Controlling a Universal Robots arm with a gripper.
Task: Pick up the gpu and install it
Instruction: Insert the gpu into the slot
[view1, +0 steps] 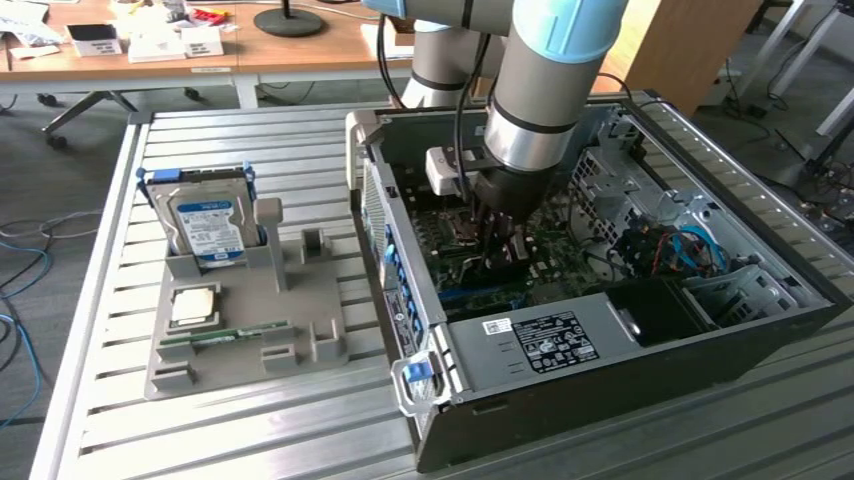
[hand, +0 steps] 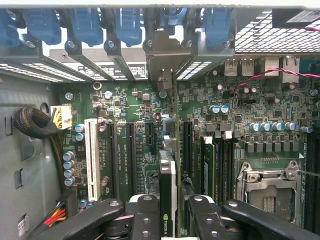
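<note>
— Where's the hand (hand: 169, 220)?
— Down inside the open computer case (view1: 747, 340), its fingers (hand: 145, 217) closed partway on the gpu (hand: 168, 197).
— And the card itself?
— Upright, edge-on above the motherboard (hand: 130, 107), bracket toward the rear slot covers (hand: 100, 60).

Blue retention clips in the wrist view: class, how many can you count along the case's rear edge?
6 at least: blue retention clips stand in a row above the slot openings, at the motherboard's far edge. The end ones are cropped; more may be hidden.
</note>
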